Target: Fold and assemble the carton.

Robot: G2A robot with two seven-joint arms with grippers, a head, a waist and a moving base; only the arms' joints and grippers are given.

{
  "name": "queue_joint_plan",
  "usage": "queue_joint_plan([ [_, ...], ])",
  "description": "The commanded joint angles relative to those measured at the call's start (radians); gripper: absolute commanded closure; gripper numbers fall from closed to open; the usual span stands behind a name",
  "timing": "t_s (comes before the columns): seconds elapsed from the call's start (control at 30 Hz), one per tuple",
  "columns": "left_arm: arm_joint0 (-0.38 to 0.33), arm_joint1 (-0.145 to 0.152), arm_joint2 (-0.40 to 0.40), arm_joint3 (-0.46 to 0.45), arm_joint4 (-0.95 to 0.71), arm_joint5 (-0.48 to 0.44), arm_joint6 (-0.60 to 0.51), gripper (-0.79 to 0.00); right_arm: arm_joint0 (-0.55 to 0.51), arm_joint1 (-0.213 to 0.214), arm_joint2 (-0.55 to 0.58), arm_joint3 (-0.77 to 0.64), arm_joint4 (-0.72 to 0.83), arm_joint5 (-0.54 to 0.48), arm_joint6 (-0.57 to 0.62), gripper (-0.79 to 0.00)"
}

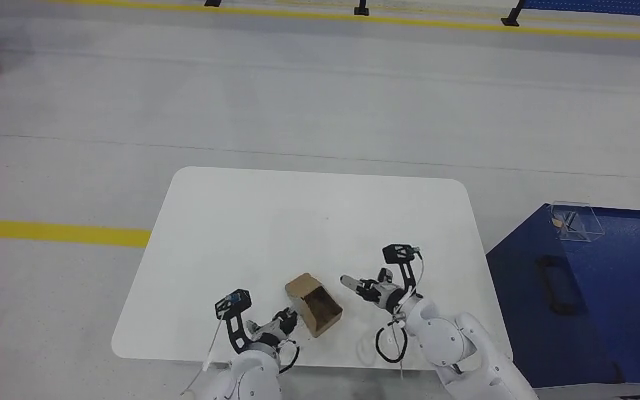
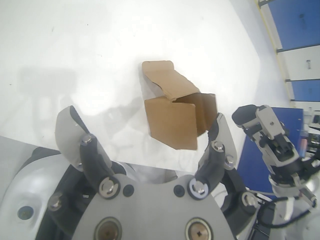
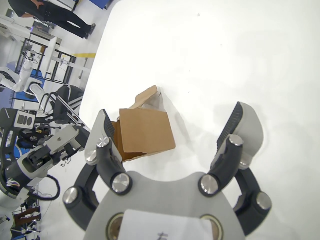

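While the carton lies on its side near the 6 o'clock edge of the table, half erected with its mouth toward about 5 o'clock, we have a gripper on either flank: the left gripper at its 8 o'clock, the right gripper at its 2 o'clock. Both sets of jaws stand wide and hold nothing. We judge the step in hand to be squaring the body before anything is tucked. We would do best to brace one wall with one gripper, press the skewed wall upright with the other, and only then fold the loose flap at its 11 o'clock end, pinching lightly so the board does not crease
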Motion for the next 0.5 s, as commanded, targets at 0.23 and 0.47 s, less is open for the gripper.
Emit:
queue_joint_plan([
  [0.23, -0.120, -0.042, 0.061, 0.140, -0.039, 0.056, -0.050, -0.785, 0.073, -0.028, -0.114, 0.101, -0.039, 0.018, 0.011, -0.785],
  [0.47, -0.109, -0.053, 0.017, 0.089, -0.078, 0.020, -0.010, -0.785, 0.104, -0.042, -0.125, 0.133, -0.019, 0.020, -0.031, -0.785],
])
